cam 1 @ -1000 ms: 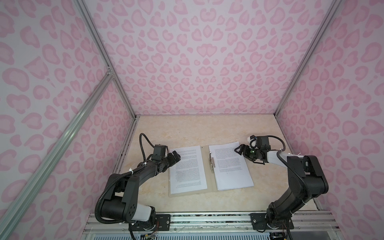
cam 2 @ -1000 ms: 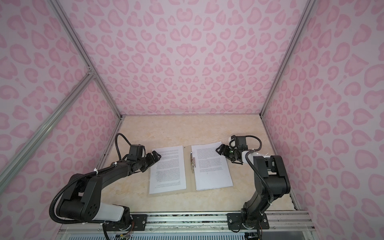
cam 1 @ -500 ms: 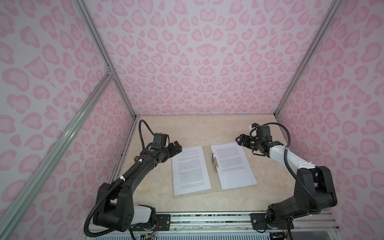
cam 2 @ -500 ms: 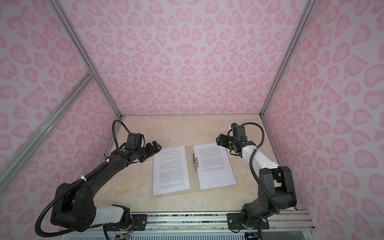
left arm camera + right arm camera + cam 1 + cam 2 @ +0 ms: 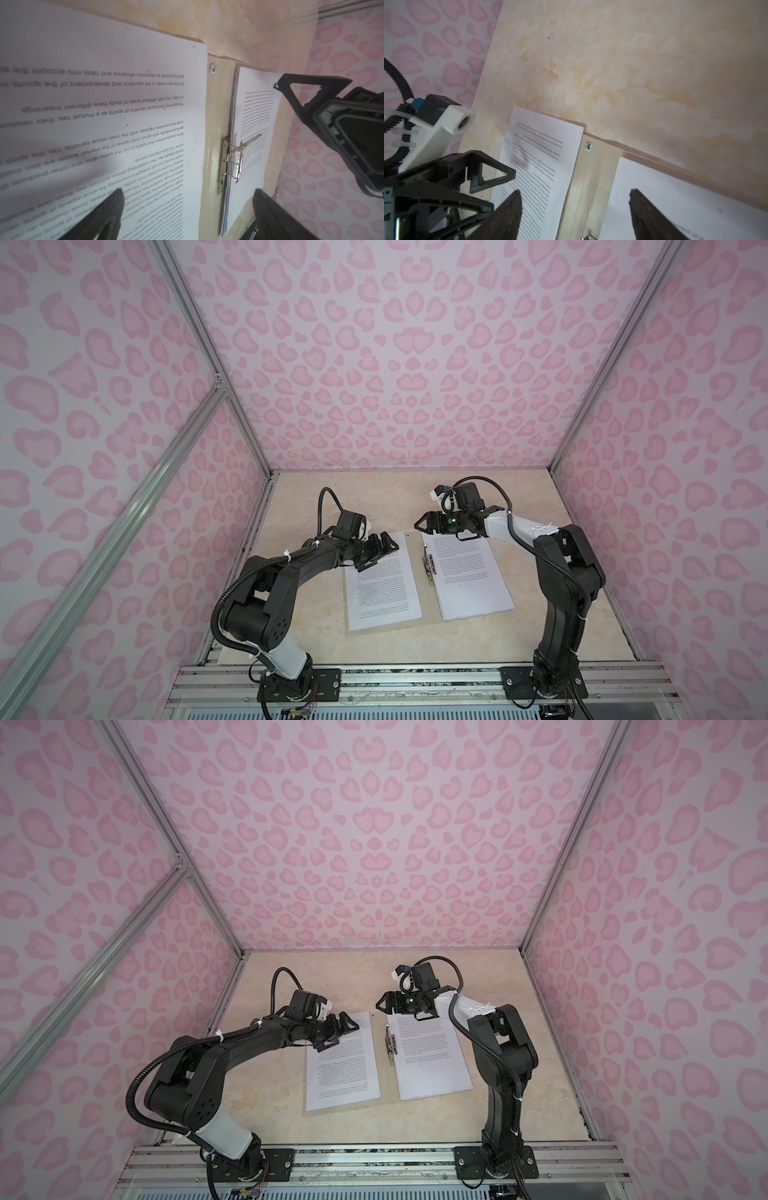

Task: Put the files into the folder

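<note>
The folder (image 5: pixel 430 605) lay open on the bench (image 5: pixel 374 497), one sheet (image 5: pixel 382 589) on its left flap, the other files (image 5: pixel 471 585) stacked right of the clip (image 5: pixel 428 570). The left end effector (image 5: pixel 380 556) and right end effector (image 5: pixel 419 524) hung with jaws apart over the pages' far ends.

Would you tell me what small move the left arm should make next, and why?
Probably lower the left gripper onto the loose sheet: its jaws stand open above its far corner, and that sheet lies apart from the stack on the folder's other half.
</note>
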`<state>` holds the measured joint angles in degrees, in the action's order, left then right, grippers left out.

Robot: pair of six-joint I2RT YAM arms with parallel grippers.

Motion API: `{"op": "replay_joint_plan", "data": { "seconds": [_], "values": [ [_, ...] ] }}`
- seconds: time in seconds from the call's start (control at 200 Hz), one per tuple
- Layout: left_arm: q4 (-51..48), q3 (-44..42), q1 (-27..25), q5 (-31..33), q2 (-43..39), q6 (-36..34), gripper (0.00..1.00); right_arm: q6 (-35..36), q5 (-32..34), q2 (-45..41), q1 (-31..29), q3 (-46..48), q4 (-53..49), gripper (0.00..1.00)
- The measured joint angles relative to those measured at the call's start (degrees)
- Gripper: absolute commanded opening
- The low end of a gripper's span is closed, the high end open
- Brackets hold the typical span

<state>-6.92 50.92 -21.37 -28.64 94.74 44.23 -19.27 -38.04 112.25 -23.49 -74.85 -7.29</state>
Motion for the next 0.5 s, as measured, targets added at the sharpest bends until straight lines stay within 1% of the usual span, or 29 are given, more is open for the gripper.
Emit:
{"op": "replay_joint_plan", "data": {
  "seconds": [0.145,0.275,0.5],
  "values": [
    [-0.4,-1.7,0.1,1.5,0.3,0.8,0.98,0.2,-1.4,2.4,-1.1,-0.2,-0.8,0.79],
    [-0.2,-2.5,0.3,2.5,0.3,1.4,0.98,0.2,-2.8,2.3,-1.7,1.1,-0.7,0.78],
    [0.4,-3.1,0.7,3.3,-0.1,2.2,0.98,-2.7,-9.2,-0.5,-2.2,6.0,2.1,0.74]
  ]
}}
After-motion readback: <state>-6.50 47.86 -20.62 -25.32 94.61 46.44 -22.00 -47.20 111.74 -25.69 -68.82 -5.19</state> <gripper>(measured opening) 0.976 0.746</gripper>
